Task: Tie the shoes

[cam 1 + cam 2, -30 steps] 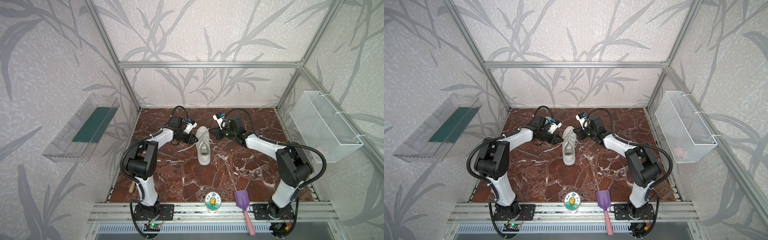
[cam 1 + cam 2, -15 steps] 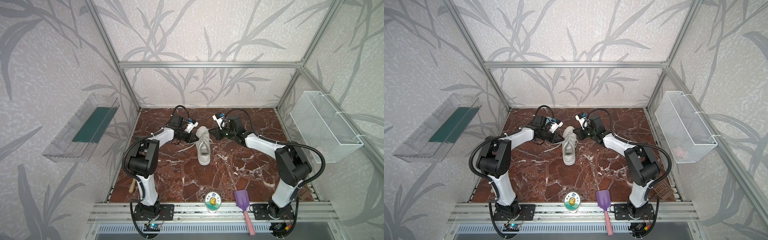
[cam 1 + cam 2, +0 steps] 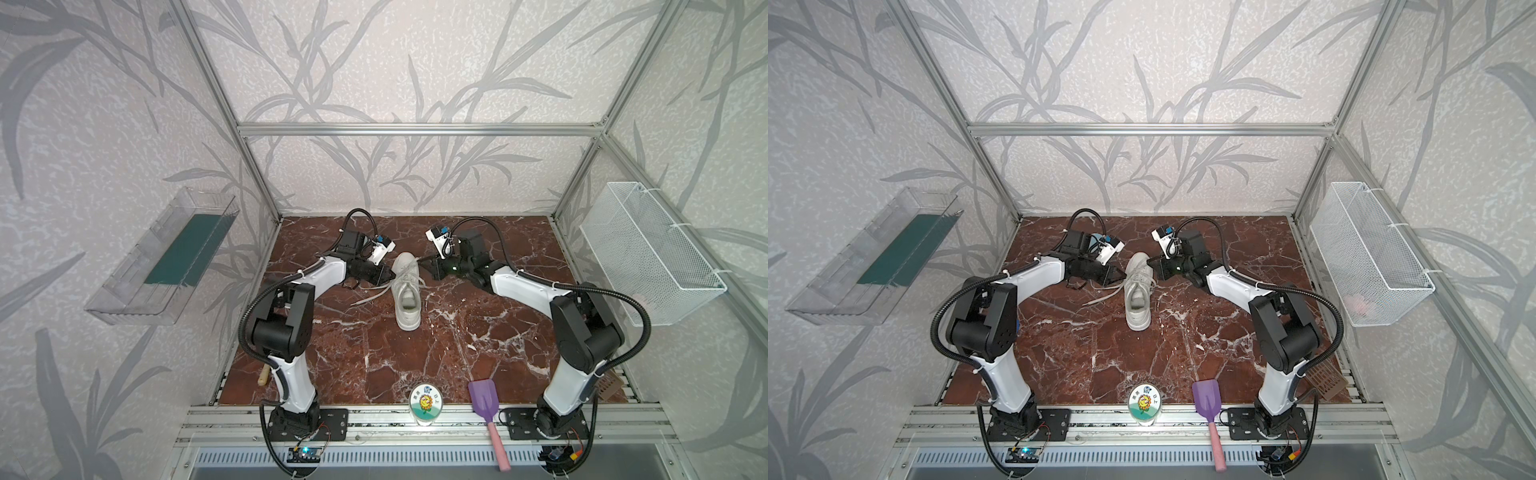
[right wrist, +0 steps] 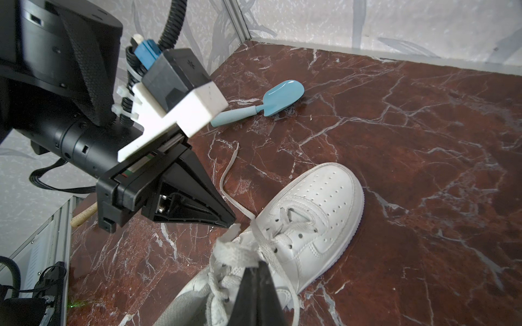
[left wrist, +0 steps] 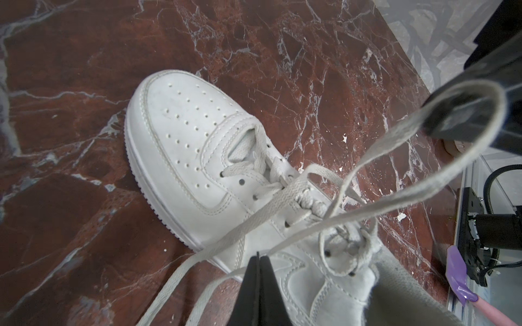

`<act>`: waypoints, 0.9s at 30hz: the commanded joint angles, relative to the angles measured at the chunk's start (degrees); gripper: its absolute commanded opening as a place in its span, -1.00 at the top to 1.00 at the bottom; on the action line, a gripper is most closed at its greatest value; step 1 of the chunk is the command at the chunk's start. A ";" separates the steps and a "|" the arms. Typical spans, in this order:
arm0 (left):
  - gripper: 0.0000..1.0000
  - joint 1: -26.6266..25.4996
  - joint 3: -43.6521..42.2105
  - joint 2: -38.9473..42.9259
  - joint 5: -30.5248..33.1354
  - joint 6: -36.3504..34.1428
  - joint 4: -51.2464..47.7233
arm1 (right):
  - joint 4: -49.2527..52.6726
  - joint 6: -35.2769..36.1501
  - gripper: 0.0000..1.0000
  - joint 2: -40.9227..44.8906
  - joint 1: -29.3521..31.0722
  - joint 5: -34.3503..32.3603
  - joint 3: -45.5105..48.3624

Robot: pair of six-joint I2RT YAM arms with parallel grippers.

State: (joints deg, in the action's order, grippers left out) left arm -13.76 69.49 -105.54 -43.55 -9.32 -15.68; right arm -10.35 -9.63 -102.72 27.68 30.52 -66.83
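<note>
The white low-top sneaker (image 3: 407,291) sits right between your two claws on the red-brown marble table (image 3: 457,365). Its long way runs from the arm bases to the back wall, with the toe far off and the heel close to the bases. So the shoe lies to the right of your left claw (image 3: 388,276) and to the left of your right claw (image 3: 424,264). Both claws are about equally near, one on each side, just beside the laced part. The long flat white laces (image 5: 282,197) are not tied yet. In the left wrist view, your left claw (image 5: 257,258) is pressed together, and it looks like it pinches one strand right at its tip, just over the side of the shoe. From there the strand goes up in a big loop (image 5: 423,180) that bends around the tip of your right claw (image 5: 452,118). In the right wrist view, your right claw (image 4: 258,266) is pressed together too, with a bunch of lace squeezed at its tip above the top holes. A loose end (image 3: 370,296) lies flat on the table, under and behind your left claw. I think the next move is a pull across the shoe, each claw going away from the other. Pull gently, because a hard tug could drag or tip the shoe.
</note>
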 commanded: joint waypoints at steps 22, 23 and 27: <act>0.43 0.31 1.31 2.19 0.92 -2.65 -2.53 | 17.86 -5.44 1.00 -11.50 -4.30 0.74 -10.79; 0.42 0.31 1.96 2.10 1.13 -3.94 -3.82 | 17.94 -5.53 1.00 -11.80 -4.30 0.98 -11.18; 0.41 0.53 5.76 1.22 2.86 -9.09 -10.22 | 18.96 -5.50 1.00 -12.99 -4.39 1.54 -12.90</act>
State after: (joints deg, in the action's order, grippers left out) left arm -13.69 71.59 -105.51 -42.02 -13.08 -20.53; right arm 6.63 -14.81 -114.52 23.55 30.46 -77.45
